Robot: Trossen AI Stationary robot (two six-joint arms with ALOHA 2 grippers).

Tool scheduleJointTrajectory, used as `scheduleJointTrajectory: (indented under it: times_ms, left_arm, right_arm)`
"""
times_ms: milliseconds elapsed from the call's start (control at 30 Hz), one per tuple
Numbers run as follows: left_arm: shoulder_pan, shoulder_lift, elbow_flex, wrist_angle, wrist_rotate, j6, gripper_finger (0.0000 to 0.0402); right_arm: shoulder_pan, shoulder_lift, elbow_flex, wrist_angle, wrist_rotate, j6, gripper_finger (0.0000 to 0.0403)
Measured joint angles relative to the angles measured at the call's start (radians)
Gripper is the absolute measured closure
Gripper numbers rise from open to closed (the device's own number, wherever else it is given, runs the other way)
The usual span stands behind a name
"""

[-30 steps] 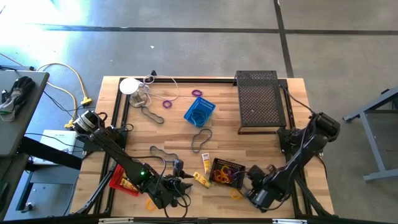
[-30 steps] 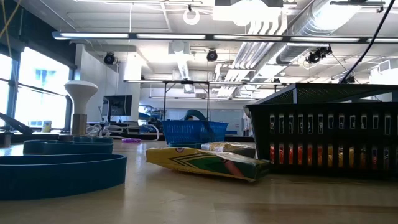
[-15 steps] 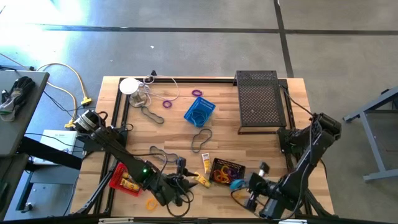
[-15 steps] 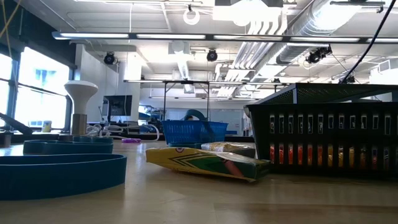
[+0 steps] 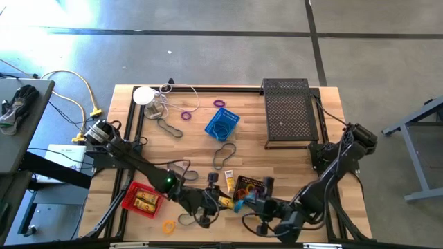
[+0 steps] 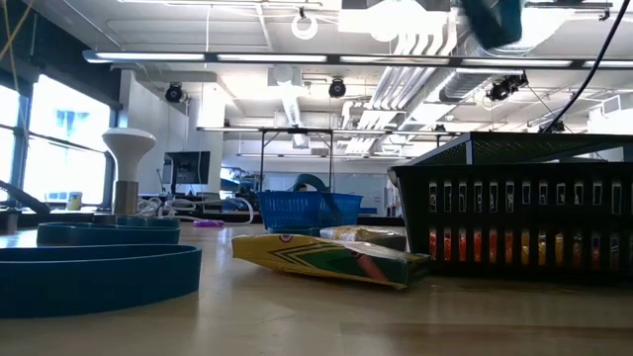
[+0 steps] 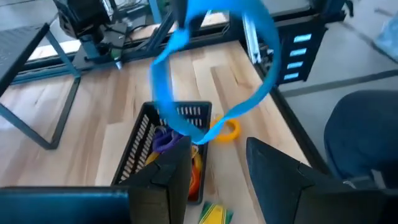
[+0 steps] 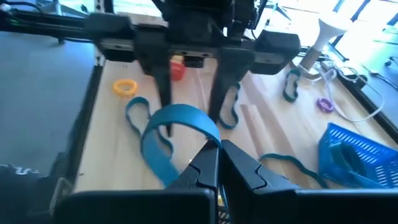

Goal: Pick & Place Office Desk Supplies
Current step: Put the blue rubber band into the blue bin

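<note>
Your right pincer [image 8: 219, 163] is pinched tight on a blue band loop [image 8: 163, 134], a flat curled ribbon; your left pincer [image 7: 214, 165], at its 12 o'clock, stands part open, empty.

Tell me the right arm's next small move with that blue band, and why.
Probably carry it a little farther toward the left gripper, so that it can take it. The right gripper is shut on the blue band, which hangs in the air near the left gripper, just beside the basket.
</note>
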Motion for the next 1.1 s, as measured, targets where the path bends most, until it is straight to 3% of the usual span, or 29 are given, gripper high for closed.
scheduleJointTrajectory:
  times_ms: [633, 1100]
  left_arm:
    - [0.006, 0.000, 0.000, 0.095, 0.002, 0.027, 0.0255]
    - [0.002, 0.000, 0.000, 0.059, 0.039, 0.016, 0.0255]
  right_arm:
    - [-0.087, 0.014, -0.012, 0.039, -0.062, -0.026, 0.0400]
    - [-0.038, 0.014, -0.012, -0.025, -0.086, 0.000, 0.0400]
